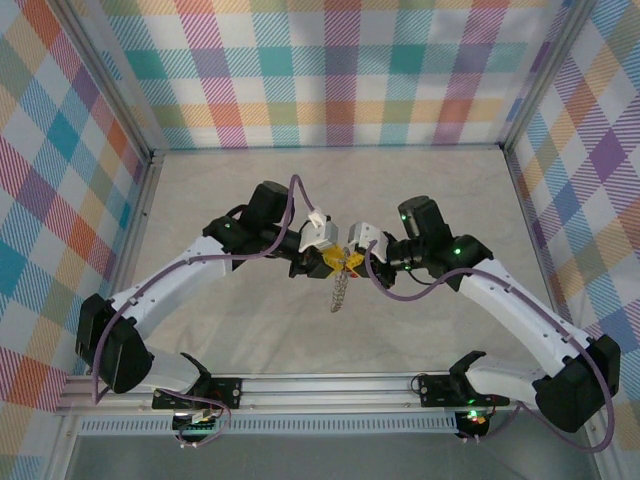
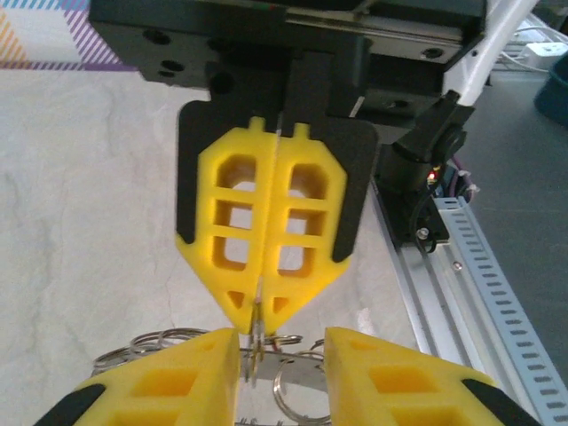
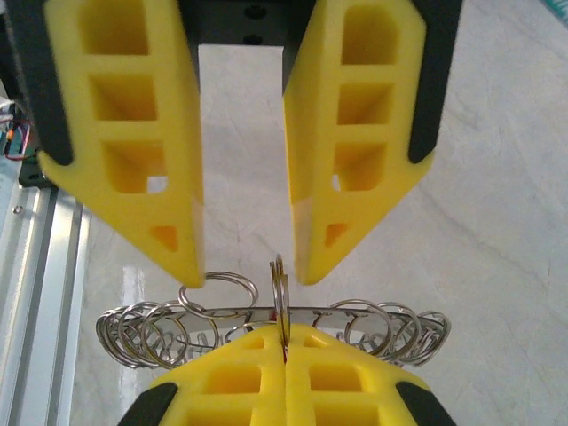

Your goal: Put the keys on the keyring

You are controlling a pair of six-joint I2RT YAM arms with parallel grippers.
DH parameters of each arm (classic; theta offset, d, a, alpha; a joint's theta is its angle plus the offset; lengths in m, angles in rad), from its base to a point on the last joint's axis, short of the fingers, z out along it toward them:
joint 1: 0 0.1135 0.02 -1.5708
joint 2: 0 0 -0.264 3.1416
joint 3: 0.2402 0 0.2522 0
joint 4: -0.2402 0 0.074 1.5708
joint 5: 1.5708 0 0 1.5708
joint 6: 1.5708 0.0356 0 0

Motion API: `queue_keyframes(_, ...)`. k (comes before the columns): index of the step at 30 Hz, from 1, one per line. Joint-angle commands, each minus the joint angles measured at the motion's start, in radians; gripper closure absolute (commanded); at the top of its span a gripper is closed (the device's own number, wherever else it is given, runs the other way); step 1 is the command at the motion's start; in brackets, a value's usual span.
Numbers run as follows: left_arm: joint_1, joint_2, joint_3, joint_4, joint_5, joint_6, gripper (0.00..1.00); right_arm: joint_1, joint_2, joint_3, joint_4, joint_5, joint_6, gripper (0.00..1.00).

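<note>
**A:** How do the two arms stand?

**B:** Both arms bend in toward the keyring [image 1: 340,290], with the elbows out to the sides and the forearms pointing at each other. The left tool [image 1: 331,263] and the right tool [image 1: 352,258] meet tip to tip just above the keyring, over the middle of the tabletop [image 1: 230,190].

**A:** And where is the keyring?

**B:** It is a silvery bunch, a flat metal strip with many small wire rings on it. It is lifted off the tabletop. In the top view it hangs from the two tools toward the near edge.

**A:** What is the right tool doing?

**B:** In its own wrist view its yellow fingers [image 3: 231,382] are pressed fully together. They pinch one thin ring of the keyring, and this ring stands upright. The other rings spread out on both sides of it.

**A:** And the left tool?

**B:** Its fingers [image 3: 133,133] stand apart with a clear gap, one on each side of the pinched ring. The tips are just above the row of rings. It grips nothing. One tip is very close to a neighbour ring, but I cannot tell if it touches.
</note>
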Motion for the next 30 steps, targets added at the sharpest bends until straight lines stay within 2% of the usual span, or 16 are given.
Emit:
queue_keyframes(1, 0.004, 0.007, -0.004, -0.017, -0.024, -0.023, 0.75, 0.018, 0.009, 0.049, -0.015, 0.006, -0.037, 0.99)
queue_keyframes(4, 0.003, 0.012, -0.004, -0.018, -0.015, -0.025, 0.78, 0.020, 0.007, 0.048, 0.004, 0.006, -0.025, 0.99)
queue_keyframes(8, 0.001, -0.013, -0.036, 0.042, -0.072, -0.059, 0.75, 0.021, 0.007, 0.047, 0.025, 0.001, -0.010, 0.99)
queue_keyframes(14, 0.002, 0.000, -0.019, -0.002, -0.067, -0.038, 0.74, 0.021, 0.006, 0.031, 0.070, -0.021, 0.019, 1.00)
queue_keyframes(17, -0.001, 0.001, -0.018, 0.000, -0.079, -0.051, 0.78, 0.021, 0.007, 0.027, 0.084, -0.044, 0.028, 1.00)
queue_keyframes(30, -0.001, -0.008, -0.002, -0.017, -0.024, -0.031, 0.74, 0.024, 0.021, 0.011, 0.064, -0.017, 0.010, 1.00)
